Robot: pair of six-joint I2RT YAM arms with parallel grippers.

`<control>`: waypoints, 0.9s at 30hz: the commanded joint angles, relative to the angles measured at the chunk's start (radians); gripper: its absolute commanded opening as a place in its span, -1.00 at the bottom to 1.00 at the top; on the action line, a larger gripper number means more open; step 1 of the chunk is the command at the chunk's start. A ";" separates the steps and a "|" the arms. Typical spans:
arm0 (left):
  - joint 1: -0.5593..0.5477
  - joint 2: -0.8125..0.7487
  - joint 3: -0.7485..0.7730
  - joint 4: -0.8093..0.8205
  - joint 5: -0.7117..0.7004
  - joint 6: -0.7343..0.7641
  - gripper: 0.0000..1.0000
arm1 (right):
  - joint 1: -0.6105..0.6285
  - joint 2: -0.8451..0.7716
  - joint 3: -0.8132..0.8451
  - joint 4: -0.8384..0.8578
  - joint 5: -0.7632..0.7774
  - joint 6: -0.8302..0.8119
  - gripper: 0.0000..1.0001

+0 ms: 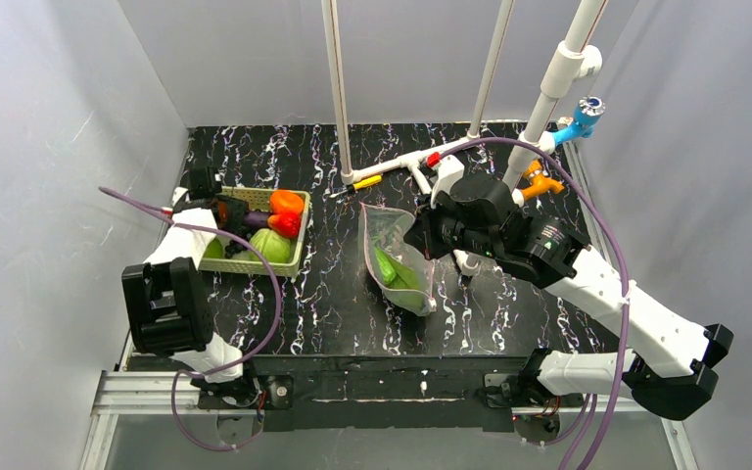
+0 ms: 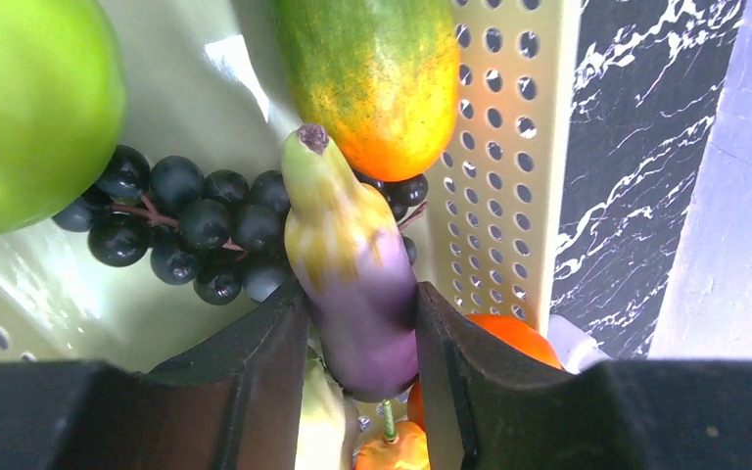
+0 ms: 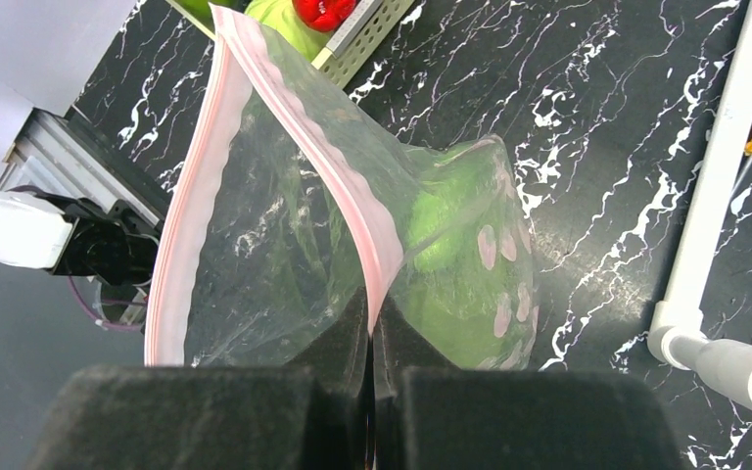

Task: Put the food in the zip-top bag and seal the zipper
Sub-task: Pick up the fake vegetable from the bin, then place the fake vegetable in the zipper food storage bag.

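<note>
The table (image 1: 333,304) is a black slab veined with white, like marble. Near its middle the bag (image 3: 284,245) lies, clear, soft and crinkled, with its mouth held up. The right gripper (image 3: 370,313) is pinched tight on one lip of the mouth, right on the pink strip (image 3: 184,220), so the two lips gape apart. Inside the bag sit lumpy green pieces (image 3: 450,284), glossy plastic.

Left of the bag stands the basket (image 2: 509,147), pale green, its wall punched with rows of round holes. The left gripper (image 2: 360,294) is down in it, its black fingers (image 2: 274,343) pressed against both sides of a smooth purple eggplant (image 2: 343,245) with a green stem end. Touching the eggplant lies a bunch of dark round grapes (image 2: 196,230), and a shiny green apple (image 2: 29,98) fills the corner.

Farther back, a yellow-handled screwdriver (image 1: 364,183) lies beside a white pipe (image 1: 406,162).
</note>
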 commanded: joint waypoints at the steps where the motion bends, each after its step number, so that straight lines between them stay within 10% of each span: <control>1: 0.012 -0.146 0.076 -0.108 -0.137 0.120 -0.90 | -0.006 -0.022 0.034 0.054 -0.024 0.013 -0.97; 15: 0.012 -0.523 0.178 -0.293 -0.412 0.390 -1.00 | -0.006 -0.012 0.032 0.048 -0.015 0.023 -0.97; 19: 0.011 -0.596 0.232 -0.346 -0.056 0.397 -1.00 | -0.006 0.002 0.033 0.052 -0.019 0.026 -0.97; 23: 0.008 -0.658 0.260 -0.288 0.687 0.309 -1.00 | -0.006 0.034 0.043 0.056 -0.028 0.024 -0.97; 27: -0.265 -0.740 0.270 -0.121 0.792 0.194 -1.00 | -0.006 0.039 0.032 0.079 -0.021 0.023 -0.97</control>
